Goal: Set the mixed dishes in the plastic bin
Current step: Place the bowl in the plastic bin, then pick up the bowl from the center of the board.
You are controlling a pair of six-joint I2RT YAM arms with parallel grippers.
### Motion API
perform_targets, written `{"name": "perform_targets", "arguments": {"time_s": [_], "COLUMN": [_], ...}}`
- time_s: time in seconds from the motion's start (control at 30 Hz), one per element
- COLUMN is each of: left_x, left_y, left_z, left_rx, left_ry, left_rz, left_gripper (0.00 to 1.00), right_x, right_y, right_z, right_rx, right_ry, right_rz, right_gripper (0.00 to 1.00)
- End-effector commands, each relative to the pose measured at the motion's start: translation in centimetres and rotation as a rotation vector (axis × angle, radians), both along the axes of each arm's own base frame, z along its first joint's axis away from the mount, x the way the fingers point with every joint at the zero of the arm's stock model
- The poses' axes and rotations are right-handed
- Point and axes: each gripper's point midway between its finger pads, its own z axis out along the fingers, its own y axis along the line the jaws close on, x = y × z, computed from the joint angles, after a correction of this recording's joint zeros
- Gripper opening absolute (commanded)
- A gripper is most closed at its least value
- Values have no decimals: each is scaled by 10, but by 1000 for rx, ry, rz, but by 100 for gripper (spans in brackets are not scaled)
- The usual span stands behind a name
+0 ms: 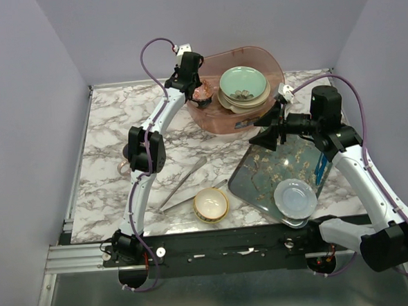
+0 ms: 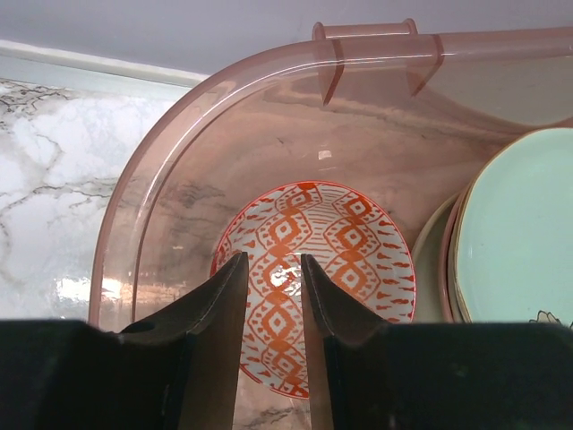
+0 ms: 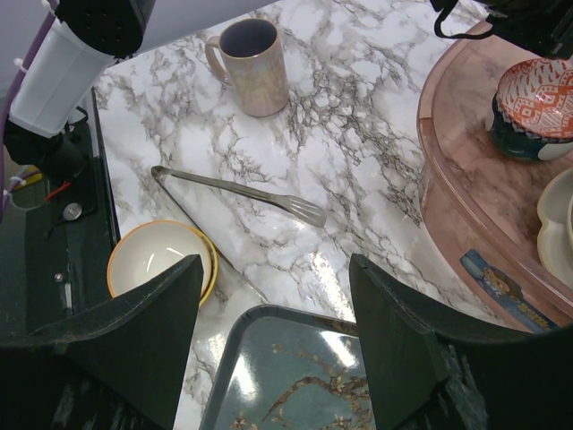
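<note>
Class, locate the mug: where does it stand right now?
In the right wrist view the mug stands upright on the marble table, beyond the metal tongs and left of the pink bin; from above, the left arm mostly hides it.

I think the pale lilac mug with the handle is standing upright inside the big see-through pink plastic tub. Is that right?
Not quite. The pale lilac mug is standing upright, but on the marble table, outside the translucent pink plastic tub. The right wrist view shows it there, beyond the long metal tongs.
</note>
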Motion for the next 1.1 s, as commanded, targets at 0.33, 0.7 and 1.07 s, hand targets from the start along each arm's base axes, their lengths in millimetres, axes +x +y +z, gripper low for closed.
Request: {"name": "perform_targets", "arguments": {"time_s": [0.33,0.7,1.07], "left_x": [-10,-54,-136], "left_y": [2,-6,5], "left_z": [55,164,205], "left_rx": [-39,-113,-157], "left_ry": [-68,-235,-290], "left_rz": [-66,-275,-396], "left_gripper": [62,88,99], "right_x": [-1,-2,-16], "right_y": [-3,-3,-1], "right_z": [4,-7,-15], "right_rx": [8,-7,-17], "right_ry": [-29,-62,-157], "right_rz": [7,50,147], "right_gripper": [75,90,93]}}
